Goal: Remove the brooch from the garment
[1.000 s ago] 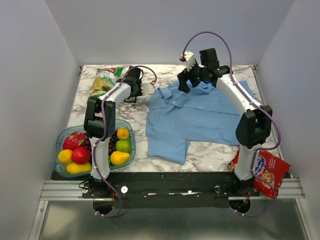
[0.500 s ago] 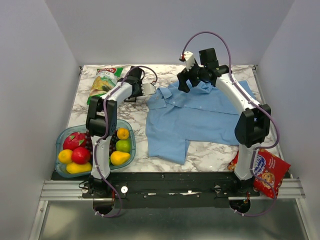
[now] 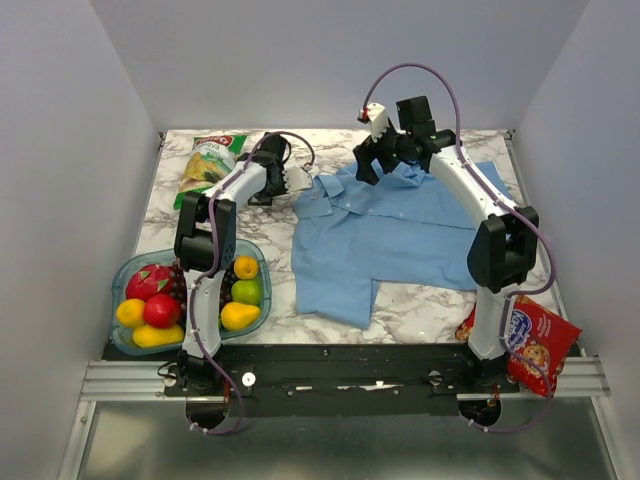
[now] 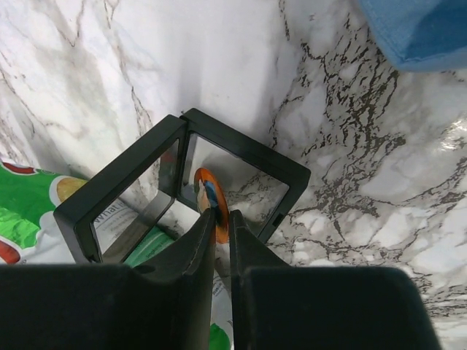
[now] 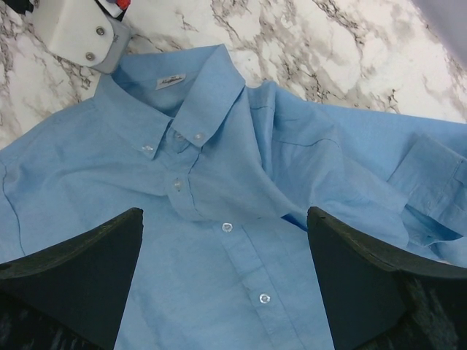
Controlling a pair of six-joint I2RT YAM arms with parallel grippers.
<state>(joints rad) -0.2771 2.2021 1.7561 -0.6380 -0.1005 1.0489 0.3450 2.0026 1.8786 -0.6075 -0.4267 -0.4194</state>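
The garment (image 3: 390,235) is a light blue collared shirt lying flat right of the table's middle, its collar and button front (image 5: 219,168) filling the right wrist view. The brooch (image 4: 210,197), a small orange and blue disc, is off the cloth. It sits edge-on between the tips of my left gripper (image 4: 222,219), whose jaws stand a narrow gap apart and pinch it. It is held over an open black display case (image 4: 241,157) with clear panes, just left of the collar. My left gripper (image 3: 298,180) also shows from above. My right gripper (image 5: 222,240) hangs wide open over the shirt's collar (image 3: 375,160), holding nothing.
A green snack bag (image 3: 212,160) lies at the back left, partly under the case (image 4: 29,211). A bowl (image 3: 117,275) of fruit stands at the front left. A red cookie bag (image 3: 535,345) hangs over the front right edge. A white housing (image 5: 76,33) sits beside the collar.
Both arms have shifted only a little, the left arm's elbow edging toward the back. The shirt lies as before.
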